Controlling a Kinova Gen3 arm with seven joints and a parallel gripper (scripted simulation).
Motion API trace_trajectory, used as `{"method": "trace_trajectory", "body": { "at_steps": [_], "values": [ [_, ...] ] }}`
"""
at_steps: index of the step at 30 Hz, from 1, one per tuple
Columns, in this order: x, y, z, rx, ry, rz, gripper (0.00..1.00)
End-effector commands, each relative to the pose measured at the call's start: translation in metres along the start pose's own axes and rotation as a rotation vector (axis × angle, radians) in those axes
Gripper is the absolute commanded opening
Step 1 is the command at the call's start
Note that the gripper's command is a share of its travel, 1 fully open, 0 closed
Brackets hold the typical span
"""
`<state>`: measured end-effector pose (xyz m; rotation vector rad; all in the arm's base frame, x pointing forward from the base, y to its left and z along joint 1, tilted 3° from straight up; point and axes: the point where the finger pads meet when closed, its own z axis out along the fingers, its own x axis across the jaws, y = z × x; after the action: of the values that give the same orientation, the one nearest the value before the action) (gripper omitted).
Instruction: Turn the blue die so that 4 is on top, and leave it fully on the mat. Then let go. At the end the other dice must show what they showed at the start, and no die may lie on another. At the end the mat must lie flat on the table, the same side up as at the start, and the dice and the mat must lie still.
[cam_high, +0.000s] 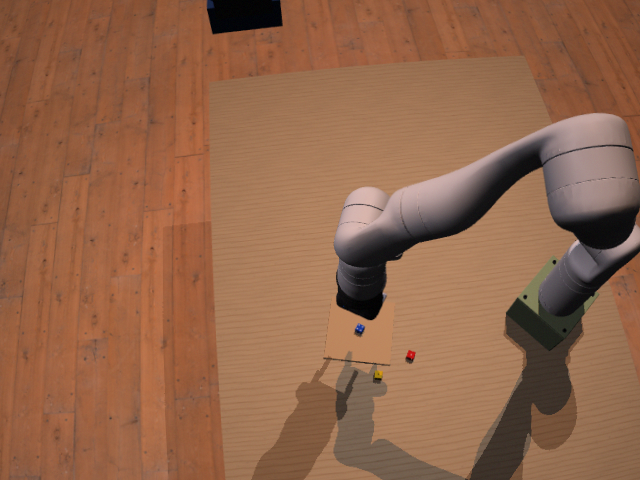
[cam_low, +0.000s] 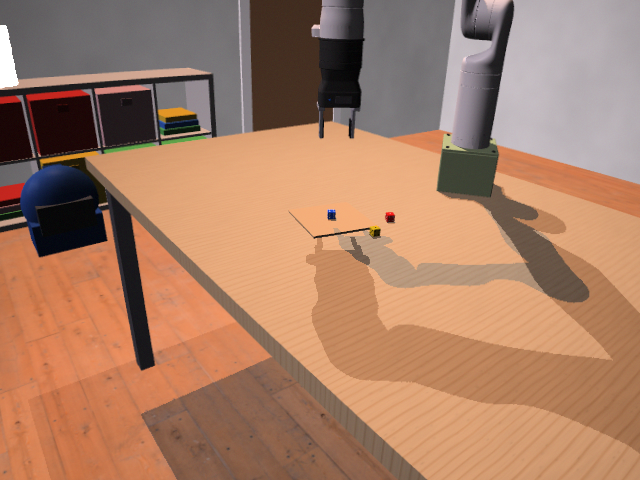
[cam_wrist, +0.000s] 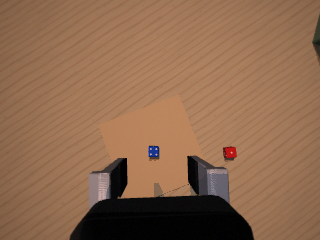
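Note:
The blue die (cam_high: 359, 328) (cam_low: 331, 214) (cam_wrist: 153, 152) sits flat on the mat (cam_high: 338, 347) (cam_low: 310, 221) (cam_wrist: 131, 131), well inside its edges. Its top shows four white pips in the wrist view. The mat lies on the table, with a dark line along its near edge. My gripper (cam_low: 336, 136) (cam_wrist: 157, 170) is open and empty, high above the mat; its fingers are hidden in the top view. The red die (cam_high: 410, 354) (cam_low: 390, 217) (cam_wrist: 230, 152) lies on the table right of the mat, one pip on top. The yellow die (cam_high: 378, 375) (cam_low: 374, 231) lies just off the near edge; its top is too small to read surely.
The arm's green base block (cam_high: 537, 315) (cam_low: 465, 173) stands on the table at the right. Arm shadows fall across the table and the mat's near edge. No die lies on another. A shelf (cam_low: 183, 72) and a blue object (cam_low: 59, 186) stand beyond the table.

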<state>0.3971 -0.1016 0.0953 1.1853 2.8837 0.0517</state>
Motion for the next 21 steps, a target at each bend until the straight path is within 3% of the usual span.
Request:
{"method": "trace_trajectory", "body": {
  "at_steps": [1, 21],
  "values": [
    [-0.0013, 0.0041, -0.0074, -0.010, -0.008, -0.005, 1.00],
    [-0.0013, 0.0041, -0.0092, -0.010, -0.008, -0.005, 1.00]
  ]
}}
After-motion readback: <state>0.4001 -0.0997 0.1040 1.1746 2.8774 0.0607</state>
